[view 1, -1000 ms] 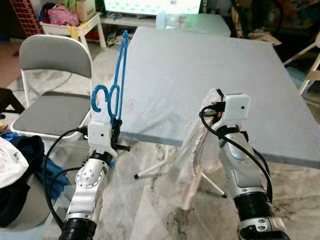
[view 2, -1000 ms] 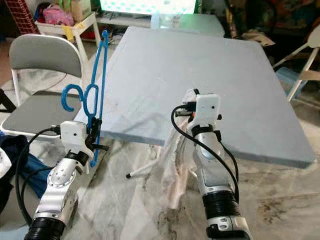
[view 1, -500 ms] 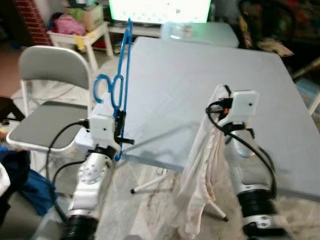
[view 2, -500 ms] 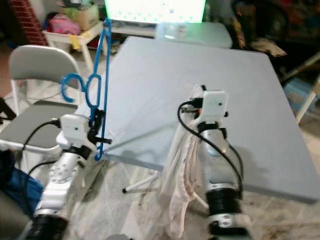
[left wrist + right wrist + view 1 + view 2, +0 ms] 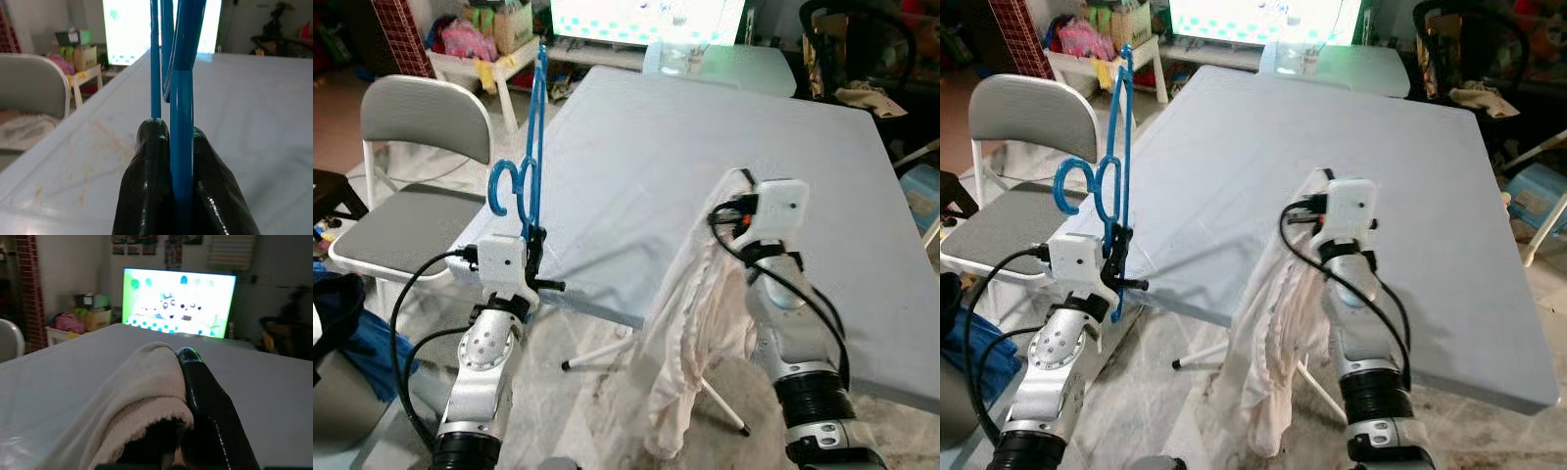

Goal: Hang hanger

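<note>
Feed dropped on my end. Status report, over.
Left pincer shut on blue hanger, held upright at table edge. Right pincer shut on pale garment, hanging below table edge. Hanger not yet in garment. Folding chair at left.

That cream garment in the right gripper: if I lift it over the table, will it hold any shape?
Probably not. The cream garment hangs in limp folds from the right gripper, so it likely sags and swings. It looks thin and light; its low hem may drag on the table edge.

Silver arms, black cables, white wrist boxes.
</note>
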Tool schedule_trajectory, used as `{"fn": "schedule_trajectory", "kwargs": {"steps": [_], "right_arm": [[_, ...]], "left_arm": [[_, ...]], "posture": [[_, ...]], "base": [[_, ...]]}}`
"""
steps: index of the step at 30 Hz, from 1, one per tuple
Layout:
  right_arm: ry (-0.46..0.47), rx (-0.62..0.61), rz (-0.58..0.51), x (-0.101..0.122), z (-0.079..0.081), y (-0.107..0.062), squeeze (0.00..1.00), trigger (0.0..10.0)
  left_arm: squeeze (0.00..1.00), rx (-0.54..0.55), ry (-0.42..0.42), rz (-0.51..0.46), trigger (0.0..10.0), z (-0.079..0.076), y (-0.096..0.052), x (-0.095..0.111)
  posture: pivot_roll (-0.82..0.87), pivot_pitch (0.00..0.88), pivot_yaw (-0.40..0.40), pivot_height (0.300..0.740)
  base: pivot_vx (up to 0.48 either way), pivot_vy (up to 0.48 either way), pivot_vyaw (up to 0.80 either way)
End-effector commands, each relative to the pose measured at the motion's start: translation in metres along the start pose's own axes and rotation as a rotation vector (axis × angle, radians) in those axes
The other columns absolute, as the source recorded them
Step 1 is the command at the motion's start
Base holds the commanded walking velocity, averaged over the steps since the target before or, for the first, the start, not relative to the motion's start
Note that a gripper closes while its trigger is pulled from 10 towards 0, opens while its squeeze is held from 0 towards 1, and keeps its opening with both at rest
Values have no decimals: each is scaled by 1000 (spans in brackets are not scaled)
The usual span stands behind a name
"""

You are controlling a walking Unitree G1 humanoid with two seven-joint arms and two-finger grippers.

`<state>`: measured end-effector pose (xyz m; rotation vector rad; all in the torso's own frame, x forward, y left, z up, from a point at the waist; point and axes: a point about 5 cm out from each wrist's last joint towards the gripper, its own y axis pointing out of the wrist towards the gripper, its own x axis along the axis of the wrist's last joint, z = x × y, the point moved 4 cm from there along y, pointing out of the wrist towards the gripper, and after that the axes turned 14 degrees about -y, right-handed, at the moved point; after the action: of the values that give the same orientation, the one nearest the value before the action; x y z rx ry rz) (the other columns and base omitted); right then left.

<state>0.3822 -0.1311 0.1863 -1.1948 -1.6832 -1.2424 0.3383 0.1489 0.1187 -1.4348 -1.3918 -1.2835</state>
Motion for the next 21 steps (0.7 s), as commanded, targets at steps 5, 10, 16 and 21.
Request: {"fn": "schedule_trajectory", "kwargs": {"steps": [5,10,16,21], "right_arm": [[-6,0,-9,3,-3,3,0,10000],[-4,8,0,1,0,2,0,10000],[7,30,16,-2,5,2,0,10000],[42,116,-80,38,0,40,0,10000]], "left_arm": [[0,-11,-1,67,10000,-4,-6,-14],[0,-24,31,67,10000,-6,-6,-10],[0,-83,46,37,10000,-18,-3,7],[0,-158,136,-58,10000,-33,-2,32]], "posture": [[227,154,-64,740],[237,161,-61,740],[253,173,-62,740],[277,196,-74,740]], "base": [[0,0,0],[0,0,0],[0,0,0],[0,0,0]]}}
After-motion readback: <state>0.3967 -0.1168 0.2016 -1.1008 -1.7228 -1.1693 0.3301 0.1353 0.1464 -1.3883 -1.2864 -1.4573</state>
